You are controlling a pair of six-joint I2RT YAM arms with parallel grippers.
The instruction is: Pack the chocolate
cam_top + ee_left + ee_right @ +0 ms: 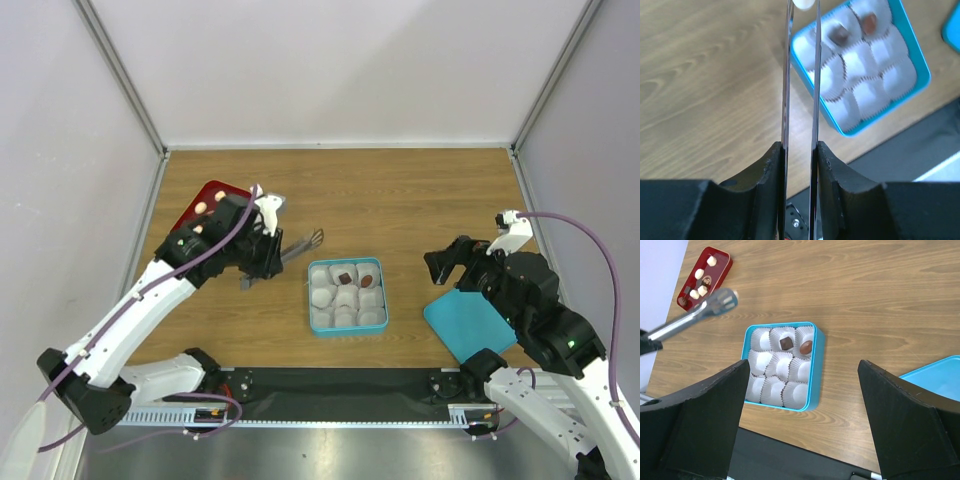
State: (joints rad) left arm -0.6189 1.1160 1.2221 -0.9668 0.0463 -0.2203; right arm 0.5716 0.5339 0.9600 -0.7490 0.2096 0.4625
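Observation:
My left gripper [265, 255] is shut on thin metal tongs [300, 244], left of the blue tin [347, 332]. In the left wrist view the gripper [801, 150] squeezes the tong blades [786, 75], and a cream chocolate [804, 3] sits pinched between their tips at the top edge. The tin [925, 75] holds white paper cups; two brown chocolates [343, 277] [367, 280] fill cups in its far row, also seen from the right wrist [786, 343]. My right gripper [445, 262] is open and empty, right of the tin [816, 370].
A red tray [205, 195] with several loose chocolates [700, 287] lies at the far left, behind the left arm. The blue tin lid [468, 322] lies under the right arm. White walls close in the table on three sides.

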